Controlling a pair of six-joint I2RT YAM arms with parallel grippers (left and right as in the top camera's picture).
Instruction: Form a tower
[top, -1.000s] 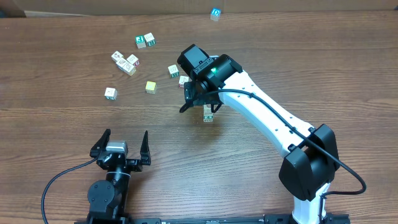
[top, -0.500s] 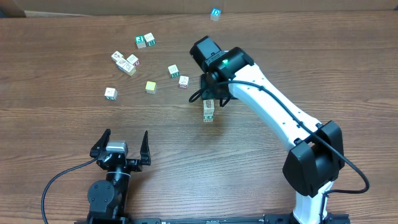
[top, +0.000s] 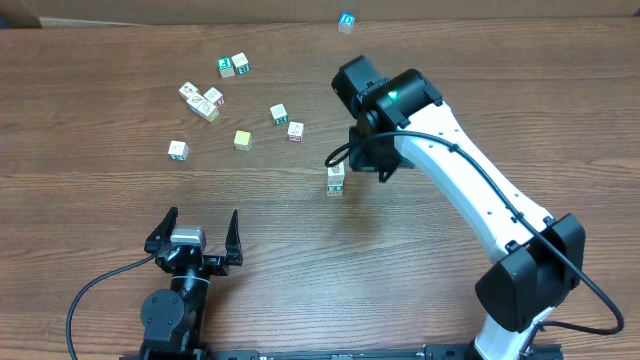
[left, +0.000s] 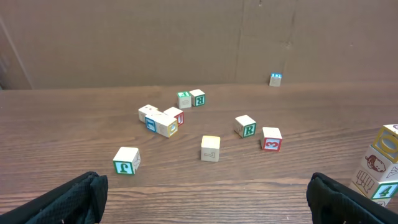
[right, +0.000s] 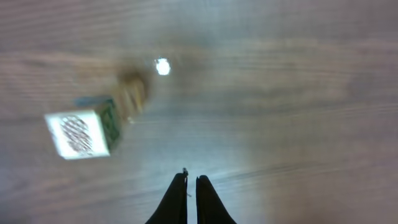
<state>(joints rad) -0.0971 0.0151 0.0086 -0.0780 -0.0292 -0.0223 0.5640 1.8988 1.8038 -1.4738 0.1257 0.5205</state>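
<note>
Well, tower (top: 335, 180) just beside closed right pincer (right: 191, 185), apart.

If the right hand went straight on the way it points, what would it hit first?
Probably the bare table. The shut right hand points down at wood; the tower stands off to one side of its line.
</note>
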